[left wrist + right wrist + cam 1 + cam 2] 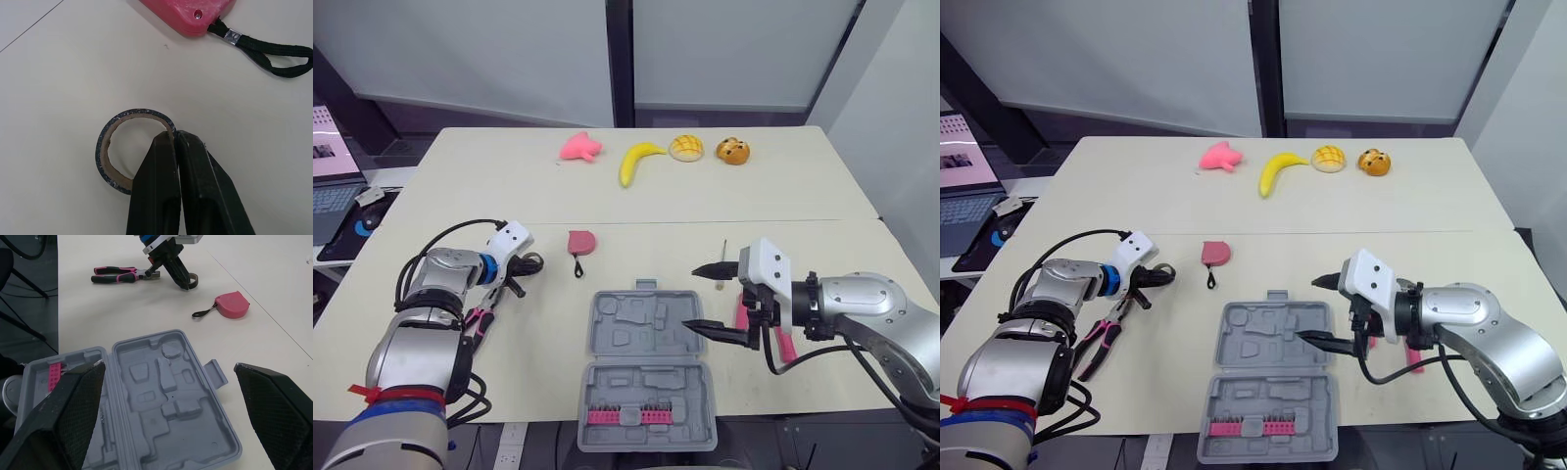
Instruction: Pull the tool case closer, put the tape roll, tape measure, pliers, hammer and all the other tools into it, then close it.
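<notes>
tape measure (181,12) cut off, pliers (481,322) half hidden

Tool case (646,328) is matt grey moulded plastic; tape measure (188,12) glossy pink plastic (woven cloth strap (248,43)); tape roll (101,155) shows rough cardboard core.

left arm (440,279): bent, forearm angled forward and inward
left pincer (174,134): fingers pressed together, nipping tape roll (105,147) wall
right arm (862,299): elbow out, forearm pointing toward robot's left
right pincer (690,297): fingers spread wide
</notes>
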`<state>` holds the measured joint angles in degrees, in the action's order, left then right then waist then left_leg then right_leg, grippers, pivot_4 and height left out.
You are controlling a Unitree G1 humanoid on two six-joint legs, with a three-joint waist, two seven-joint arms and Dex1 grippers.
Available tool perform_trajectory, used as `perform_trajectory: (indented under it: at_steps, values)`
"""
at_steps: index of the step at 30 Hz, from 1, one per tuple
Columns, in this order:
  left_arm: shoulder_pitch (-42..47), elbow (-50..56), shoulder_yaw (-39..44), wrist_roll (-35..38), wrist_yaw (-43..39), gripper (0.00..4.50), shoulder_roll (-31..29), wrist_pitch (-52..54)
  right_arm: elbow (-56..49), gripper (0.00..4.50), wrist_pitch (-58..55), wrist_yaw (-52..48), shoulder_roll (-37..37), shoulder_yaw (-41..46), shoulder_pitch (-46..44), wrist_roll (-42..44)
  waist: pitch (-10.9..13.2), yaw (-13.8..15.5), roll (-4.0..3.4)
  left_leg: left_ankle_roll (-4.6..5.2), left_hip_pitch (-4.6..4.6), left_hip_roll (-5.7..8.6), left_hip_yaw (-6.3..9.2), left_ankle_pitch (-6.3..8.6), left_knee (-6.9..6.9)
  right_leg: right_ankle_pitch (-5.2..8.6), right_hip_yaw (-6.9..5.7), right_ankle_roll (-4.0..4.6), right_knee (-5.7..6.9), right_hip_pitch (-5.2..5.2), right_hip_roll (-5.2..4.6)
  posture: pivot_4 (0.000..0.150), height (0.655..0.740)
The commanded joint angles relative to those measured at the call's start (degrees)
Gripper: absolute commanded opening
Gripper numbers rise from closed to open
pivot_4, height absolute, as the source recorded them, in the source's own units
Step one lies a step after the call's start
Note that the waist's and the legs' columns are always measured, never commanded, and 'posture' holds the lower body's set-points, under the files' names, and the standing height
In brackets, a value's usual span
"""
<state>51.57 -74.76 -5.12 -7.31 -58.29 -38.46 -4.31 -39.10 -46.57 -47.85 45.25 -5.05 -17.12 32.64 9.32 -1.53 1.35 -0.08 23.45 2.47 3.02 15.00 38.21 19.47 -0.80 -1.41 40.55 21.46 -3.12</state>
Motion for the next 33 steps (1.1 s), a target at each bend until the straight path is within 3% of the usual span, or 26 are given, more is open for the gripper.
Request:
perform_trajectory:
  at_steps: [1, 9, 12, 15, 19, 22, 33]
  values:
    - [1.06, 1.11, 1.70, 0.90, -3.35, 0.02, -2.72, -1.14, -2.03, 4.50, 0.92, 0.49, 0.61, 1.30, 0.06, 0.19, 0.00, -0.01, 0.00, 0.00, 0.00, 0.00, 0.00, 0.00, 0.00, 0.00, 0.00, 0.00, 0.02, 0.01, 0.00, 0.150, 0.7193]
    - [-0.47, 8.19, 3.39, 5.06, -21.30, 0.02, -7.63, 1.20, -2.29, 4.50, 1.17, 0.39, 1.12, 1.04, 1.03, 0.32, 0.01, -0.02, 0.02, 0.00, 0.00, 0.01, 0.01, 0.00, 0.02, 0.00, 0.01, 0.00, 0.08, 0.03, -0.01, 0.150, 0.7193]
    - [-3.79, 17.14, 3.39, 8.01, -28.36, 0.02, -7.99, 6.42, -2.37, 4.50, 1.18, 0.00, 1.73, 0.80, 1.40, 0.27, 0.01, -0.05, 0.02, 0.00, 0.00, 0.01, 0.01, 0.00, 0.04, 0.00, 0.02, 0.00, 0.09, 0.01, -0.01, 0.150, 0.7193]
    - [-9.92, 32.81, 2.97, 12.27, -32.57, 0.02, -7.67, 15.38, -2.39, 4.50, 1.28, -0.35, 2.57, 0.43, 1.74, -0.03, 0.01, -0.21, 0.02, 0.00, 0.00, 0.00, 0.03, 0.00, 0.04, 0.00, 0.05, 0.00, 0.10, 0.01, -0.01, 0.150, 0.7193]
    - [-16.75, 50.98, 1.32, 16.36, -32.34, 0.02, -6.05, 26.07, -2.05, 4.50, 1.47, -0.28, 3.38, -0.62, 2.03, -1.16, 0.01, -0.12, 0.02, -0.01, 0.00, -0.03, 0.06, 0.00, 0.05, 0.00, 0.06, 0.01, 0.08, -0.01, -0.01, 0.150, 0.7193]
    - [-19.28, 58.40, -0.67, 17.52, -29.74, 0.02, -3.56, 30.80, -2.14, 4.50, 0.83, 0.57, 3.76, -1.81, 2.17, -2.42, 0.01, 0.04, 0.02, -0.01, 0.00, -0.01, 0.08, -0.01, 0.10, 0.00, 0.08, 0.01, 0.08, -0.06, -0.01, 0.150, 0.7193]
    - [-20.19, 57.42, -7.96, 14.94, -22.61, 0.02, 2.11, 29.85, -2.89, 4.50, -0.96, 2.40, 4.05, -2.74, 2.96, -4.41, 0.01, -0.01, 0.02, 0.00, 0.00, -0.01, 0.07, 0.00, 0.17, 0.00, 0.07, 0.00, 0.19, -0.05, 0.03, 0.150, 0.7193]
